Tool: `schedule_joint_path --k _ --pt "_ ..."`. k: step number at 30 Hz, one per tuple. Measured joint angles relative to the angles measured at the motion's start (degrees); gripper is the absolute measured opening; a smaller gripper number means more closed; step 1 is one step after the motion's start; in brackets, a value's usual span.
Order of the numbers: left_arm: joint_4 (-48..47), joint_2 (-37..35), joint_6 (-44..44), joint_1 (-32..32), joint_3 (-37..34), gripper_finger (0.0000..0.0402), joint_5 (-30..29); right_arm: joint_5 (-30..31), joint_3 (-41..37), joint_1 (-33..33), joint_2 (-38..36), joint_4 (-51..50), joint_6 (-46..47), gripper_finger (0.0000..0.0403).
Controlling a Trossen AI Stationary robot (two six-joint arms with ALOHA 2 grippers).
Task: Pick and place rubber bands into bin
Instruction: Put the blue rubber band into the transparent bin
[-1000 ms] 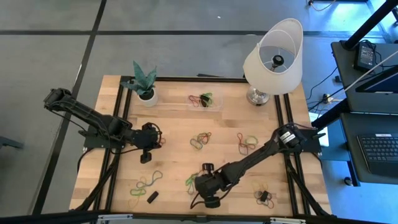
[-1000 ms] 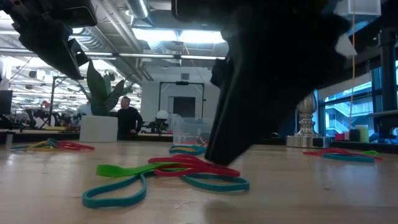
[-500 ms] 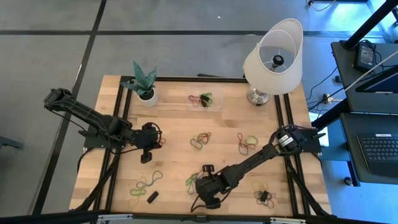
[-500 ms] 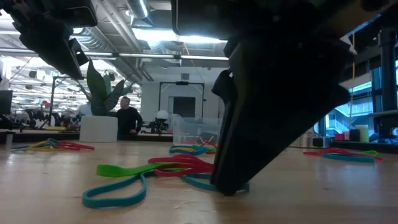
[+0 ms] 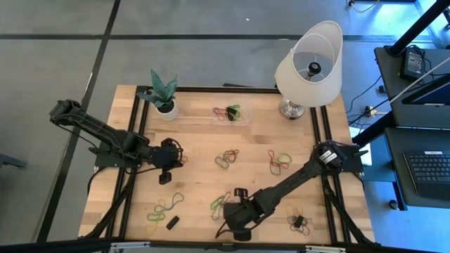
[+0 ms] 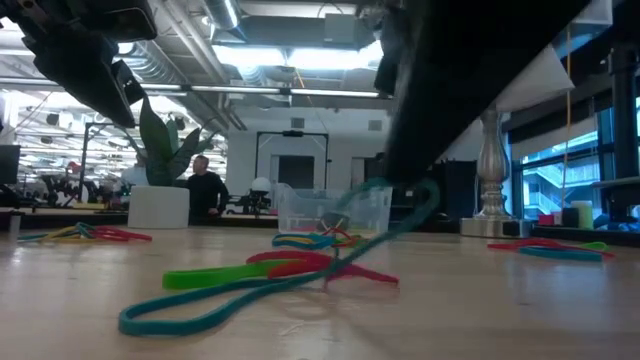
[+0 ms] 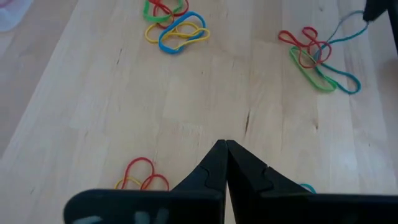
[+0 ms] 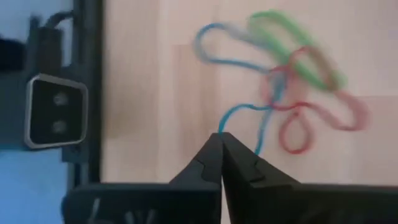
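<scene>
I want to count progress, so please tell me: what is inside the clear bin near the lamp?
The bin holds a few rubber bands, green, red and dark, bunched together. An exact count is impossible because they overlap. The right gripper is shut on a blue band far from it.

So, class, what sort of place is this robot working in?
Probably an open-plan lab or office workshop: exposed ceiling ducts and strip lights overhead, a laptop desk beside the wooden table, and a person standing in the background.
</scene>
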Motion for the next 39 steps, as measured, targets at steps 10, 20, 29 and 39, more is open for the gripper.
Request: schedule_joint_path --k 10,20,29,39 --pt "0.0 0.0 0.0 0.0 0.02 0.0002 0.66 9.54 0.18 -0.03 -6.6 -0.85 -0.62 0.0001" --pt "-0.01 0.0 0.06 0.0 0.02 0.0002 1.05 23.32 0.19 -0.68 -15.01 0.02 -6.19 0.0" --pt "0.0 0.0 0.08 0.0 0.02 0.0002 0.1 24.86 0.21 -13.2 -22.38 -4.23 -6.81 0.0" --pt "-0.01 0.0 0.12 0.02 0.02 0.0002 -5.76 17.73 0.27 -35.99 -24.57 -5.46 -17.84 0.0"
